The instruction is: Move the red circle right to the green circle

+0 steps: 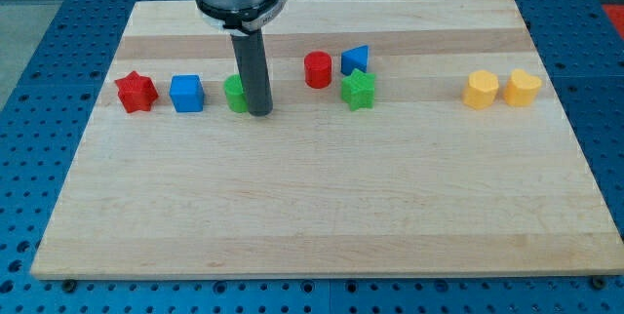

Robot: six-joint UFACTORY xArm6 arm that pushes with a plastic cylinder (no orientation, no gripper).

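Note:
The red circle (pixel 318 69) stands on the wooden board (pixel 322 207) just right of centre near the view's top. The green circle (pixel 234 93) sits to its left and slightly lower, partly hidden behind my rod. My tip (pixel 258 112) rests on the board at the green circle's right side, touching or almost touching it. The red circle is about 60 pixels to the right of my tip and a little higher.
A blue triangle (pixel 356 59) and a green star (pixel 358 90) sit right beside the red circle. A blue cube (pixel 186 93) and a red star (pixel 136 92) lie left of the green circle. Two yellow blocks (pixel 480 90) (pixel 522 89) sit at the far right.

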